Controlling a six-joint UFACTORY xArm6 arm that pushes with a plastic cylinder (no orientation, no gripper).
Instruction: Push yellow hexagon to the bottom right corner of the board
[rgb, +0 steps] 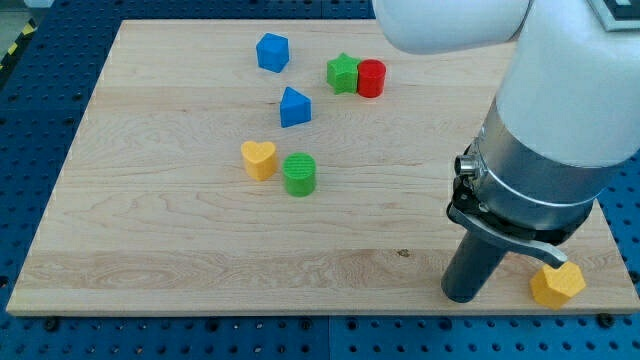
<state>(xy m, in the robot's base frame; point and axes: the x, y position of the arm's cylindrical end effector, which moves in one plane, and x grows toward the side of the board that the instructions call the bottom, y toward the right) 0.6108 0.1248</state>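
The yellow hexagon (557, 284) lies near the board's bottom right corner, partly hidden by the arm's metal bracket. My tip (466, 296) rests on the board just to the view's left of the hexagon, a short gap apart. The white arm body covers the view's upper right.
A yellow heart (259, 159) and a green cylinder (299, 174) sit left of centre. A blue triangular block (294, 107), a blue block (272, 52), a green star (343, 73) and a red cylinder (371, 78) lie toward the view's top. The wooden board (150, 250) rests on a blue pegboard.
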